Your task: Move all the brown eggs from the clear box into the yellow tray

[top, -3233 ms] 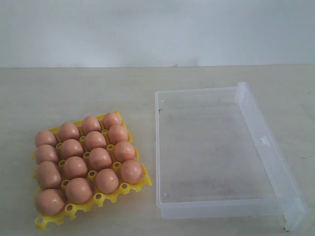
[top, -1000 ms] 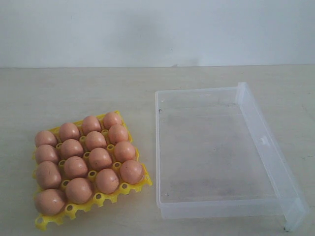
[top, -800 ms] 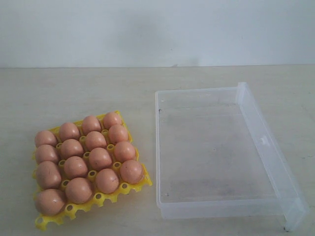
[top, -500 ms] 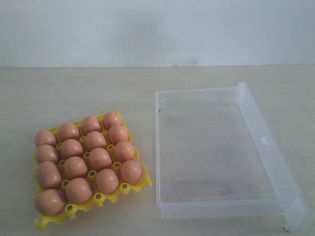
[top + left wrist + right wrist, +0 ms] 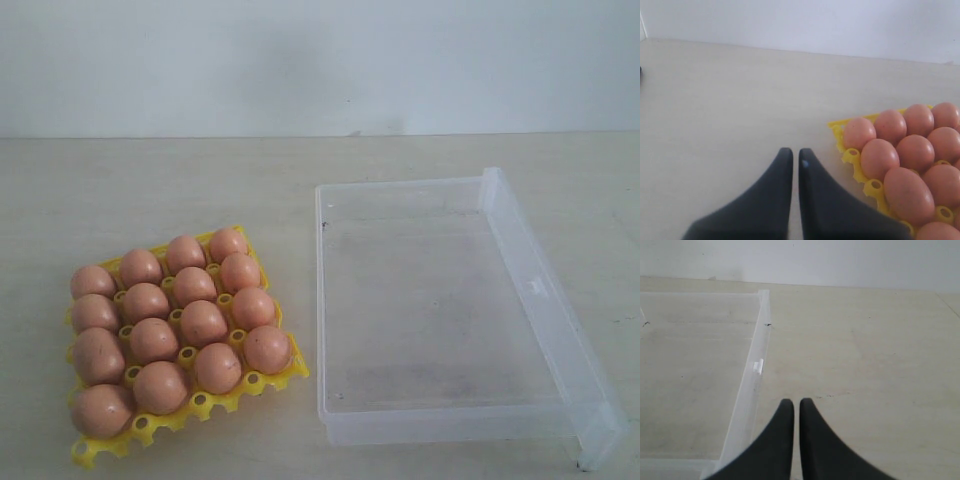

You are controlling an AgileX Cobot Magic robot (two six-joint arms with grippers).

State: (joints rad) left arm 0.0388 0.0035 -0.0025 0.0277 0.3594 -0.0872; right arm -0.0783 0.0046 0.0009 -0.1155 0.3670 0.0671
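Several brown eggs [image 5: 203, 322] fill the yellow tray [image 5: 258, 382] on the left of the exterior view. To its right stands the clear box [image 5: 326, 300], with no egg inside. Neither arm shows in the exterior view. In the left wrist view my left gripper [image 5: 795, 154] is shut and holds nothing, hanging over bare table beside the yellow tray [image 5: 852, 157] and its brown eggs [image 5: 879, 158]. In the right wrist view my right gripper [image 5: 796, 403] is shut on nothing, just outside the clear box's wall [image 5: 754, 375].
The clear box's hinged lid flap [image 5: 545, 310] stands along its right side. A pale table [image 5: 180, 190] runs back to a white wall [image 5: 320, 60].
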